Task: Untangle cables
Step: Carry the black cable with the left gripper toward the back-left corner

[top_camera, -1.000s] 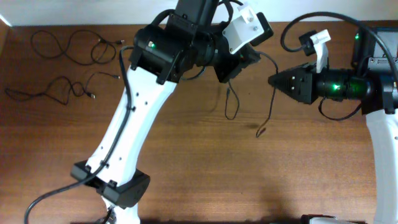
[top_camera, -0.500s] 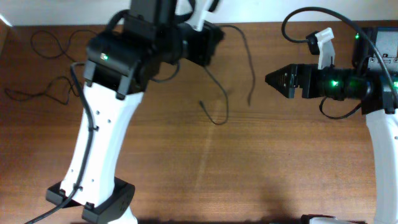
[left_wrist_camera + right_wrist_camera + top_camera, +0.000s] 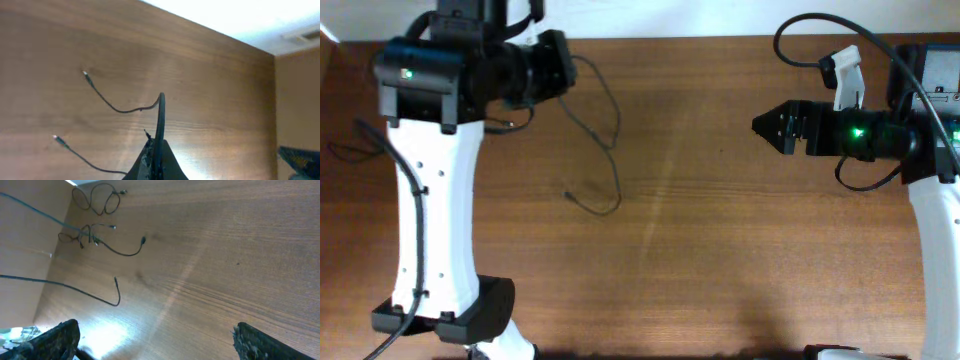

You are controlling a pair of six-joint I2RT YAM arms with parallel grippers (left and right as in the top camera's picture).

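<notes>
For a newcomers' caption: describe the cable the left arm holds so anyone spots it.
On the wooden table, find the white left arm. A thin black cable trails from its shut jaws toward mid-table. Unlike the other cables, it is lifted, not lying flat.

Left arm (image 3: 430, 200): long white tube w/ tiny dark screw dots & a thin black wire (image 3: 417, 230) running along it. Black blocky joints at both ends, 1 green light (image 3: 408, 73) on the far one. Right arm (image 3: 932, 240): white lower part, black round part w/ a green dot (image 3: 858, 131), a white clip (image 3: 845, 70) & a fat black wire loop (image 3: 800, 35). Right gripper (image 3: 765, 126) is black & pointy; its fingers (image 3: 55, 337) look rough, dark grey. Left gripper (image 3: 156, 150) black & pointy too.
</notes>
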